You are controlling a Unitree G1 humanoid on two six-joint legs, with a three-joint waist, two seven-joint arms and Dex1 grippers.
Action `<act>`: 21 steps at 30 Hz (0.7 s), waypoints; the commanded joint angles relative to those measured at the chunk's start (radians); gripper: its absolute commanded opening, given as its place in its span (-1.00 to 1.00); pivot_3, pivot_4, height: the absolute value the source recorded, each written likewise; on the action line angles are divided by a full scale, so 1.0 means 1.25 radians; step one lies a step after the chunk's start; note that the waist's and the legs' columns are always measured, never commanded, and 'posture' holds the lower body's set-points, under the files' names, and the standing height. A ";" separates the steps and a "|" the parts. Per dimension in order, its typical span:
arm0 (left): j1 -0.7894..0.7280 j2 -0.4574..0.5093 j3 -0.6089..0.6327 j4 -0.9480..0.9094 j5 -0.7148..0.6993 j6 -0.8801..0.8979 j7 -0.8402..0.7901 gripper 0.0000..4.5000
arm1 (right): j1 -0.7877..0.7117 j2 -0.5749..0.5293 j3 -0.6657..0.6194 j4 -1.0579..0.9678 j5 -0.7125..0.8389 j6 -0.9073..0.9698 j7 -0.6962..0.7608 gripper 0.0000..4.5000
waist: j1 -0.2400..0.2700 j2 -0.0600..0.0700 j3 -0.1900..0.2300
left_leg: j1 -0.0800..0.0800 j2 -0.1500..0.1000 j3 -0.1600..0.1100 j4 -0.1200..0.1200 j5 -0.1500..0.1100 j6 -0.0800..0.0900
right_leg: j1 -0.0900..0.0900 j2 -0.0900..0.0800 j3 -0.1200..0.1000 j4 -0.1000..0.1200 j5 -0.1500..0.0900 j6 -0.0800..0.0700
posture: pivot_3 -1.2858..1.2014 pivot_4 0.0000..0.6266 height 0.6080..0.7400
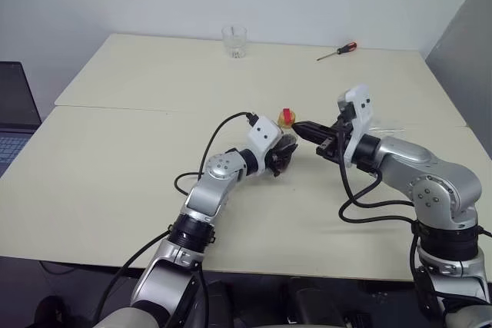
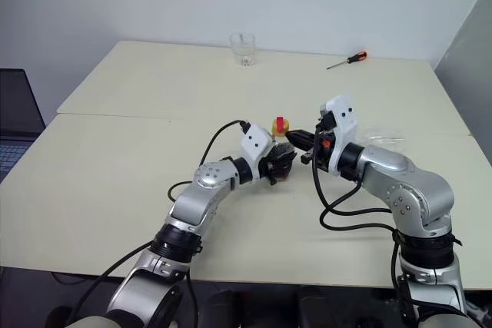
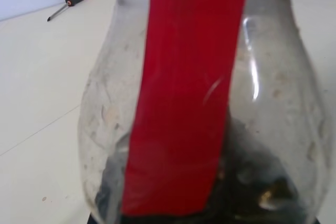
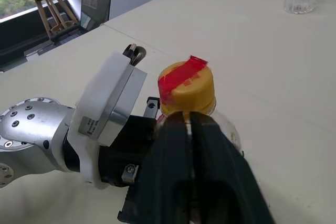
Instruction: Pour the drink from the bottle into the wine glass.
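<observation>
The small clear plastic bottle [image 2: 280, 160] with yellow cap [image 4: 186, 87] is gripped mid-counter by the left jaws; the right jaws are clenched empty at its 3 o'clock, so the cap could get missed.

a: what's crowding the middle of the bench [image 1: 115, 190]?
b: the two grippers are meeting around the bottle [image 2: 280, 140], blocking that spot.
a: and further back?
b: a tumbler [image 1: 234, 41] and a screwdriver [image 1: 337, 51] are sitting well apart, leaving wide room between.
</observation>
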 commanded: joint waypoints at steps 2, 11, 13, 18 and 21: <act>-0.013 -0.010 -0.014 -0.023 -0.003 -0.023 -0.015 -0.44 | -0.064 -0.046 0.022 0.046 -0.027 -0.072 0.100 -1.00 | -0.001 0.000 0.000 | 0.000 0.000 0.000 0.000 0.000 0.000 | 0.000 0.000 0.000 0.000 0.000 0.000 | 0.03 -0.52 1.00; -0.003 0.000 -0.003 -0.040 0.000 -0.017 0.001 -0.44 | -0.061 -0.109 0.004 0.109 -0.057 -0.106 0.173 -0.93 | 0.001 0.001 0.001 | 0.000 0.000 0.000 0.000 0.000 0.000 | 0.000 0.000 0.000 0.000 0.000 -0.001 | 0.03 -0.52 1.00; -0.002 0.001 -0.003 -0.042 0.000 -0.016 0.003 -0.44 | -0.054 -0.117 -0.007 0.105 -0.051 -0.103 0.173 -0.75 | 0.001 0.001 0.001 | 0.000 0.000 0.000 0.000 0.000 0.000 | 0.000 0.000 0.000 -0.001 0.000 -0.001 | 0.03 -0.52 1.00; 0.000 0.002 -0.004 -0.044 -0.002 -0.014 0.005 -0.44 | -0.031 -0.143 -0.059 0.060 -0.016 -0.072 0.162 0.00 | 0.001 0.002 0.001 | 0.000 0.000 0.000 0.000 0.000 0.000 | 0.000 0.000 0.001 0.000 0.000 0.000 | 0.03 -0.52 1.00; 0.002 0.002 -0.005 -0.044 -0.002 -0.014 0.004 -0.44 | -0.026 -0.119 -0.085 0.005 0.022 -0.031 0.118 0.47 | -0.001 0.002 0.001 | 0.000 0.000 0.000 0.000 0.000 0.000 | 0.000 0.000 0.001 0.000 0.000 0.000 | 0.03 -0.52 1.00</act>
